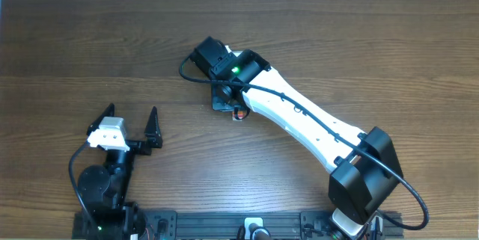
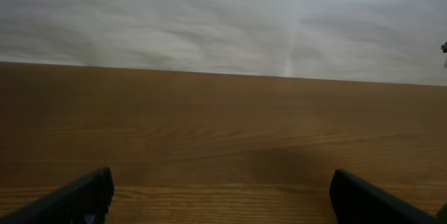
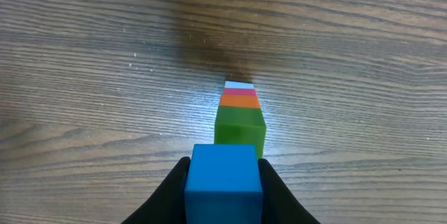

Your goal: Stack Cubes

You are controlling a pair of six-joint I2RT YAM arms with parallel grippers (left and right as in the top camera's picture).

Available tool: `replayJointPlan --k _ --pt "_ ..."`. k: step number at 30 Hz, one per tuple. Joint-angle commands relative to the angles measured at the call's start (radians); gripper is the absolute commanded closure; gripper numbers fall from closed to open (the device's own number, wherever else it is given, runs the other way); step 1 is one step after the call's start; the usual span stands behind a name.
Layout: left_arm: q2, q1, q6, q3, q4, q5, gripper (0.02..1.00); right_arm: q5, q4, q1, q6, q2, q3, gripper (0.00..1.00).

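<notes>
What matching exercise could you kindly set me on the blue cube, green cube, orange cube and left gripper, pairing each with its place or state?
1. blue cube
2. green cube
3. orange cube
4. left gripper

A. open, away from the cubes
B. directly beneath the green cube
C. topmost stacked cube
D. held in the right gripper

Pairs: 1-D, 2-C, 3-B, 4-A

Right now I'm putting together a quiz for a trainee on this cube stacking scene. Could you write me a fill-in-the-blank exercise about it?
The cube held in the right gripper is ____. On the stack standing on the table, the topmost cube is ____. The cube just beneath it is ____. The left gripper rests ____, holding nothing.
Missing words: blue; green; orange; open.
</notes>
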Motion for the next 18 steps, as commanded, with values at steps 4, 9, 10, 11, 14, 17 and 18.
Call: replayJointPlan --k 4,9,10,11,14,17,18 --pt "-0.006 -0.005 0.014 -0.005 0.000 0.010 0.018 0.003 -0.006 0.004 0.014 0.032 0.026 0.855" --pt "-0.006 -0.005 0.014 -0.005 0.000 0.010 0.018 0.007 -0.007 0.004 0.014 0.039 0.026 0.858" --pt "-0.006 -0.005 0.014 -0.005 0.000 0.010 0.018 0.008 -0.007 0.004 0.014 0.039 0.026 0.858" --pt "-0.006 -0.005 0.014 -0.005 0.000 0.010 0.018 0.010 -0.007 0.004 0.014 0.040 0.026 0.855" --pt "-0.006 -0.005 0.014 -0.005 0.000 0.010 0.018 0.010 -0.007 0.004 0.013 0.041 0.026 0.853" --pt "-0.006 -0.005 0.014 -0.005 0.000 0.010 0.018 0.010 -0.009 0.004 0.013 0.041 0.026 0.853" --pt "-0.006 -0.005 0.014 -0.005 0.000 0.010 0.018 0.011 -0.010 0.004 0.013 0.041 0.026 0.855"
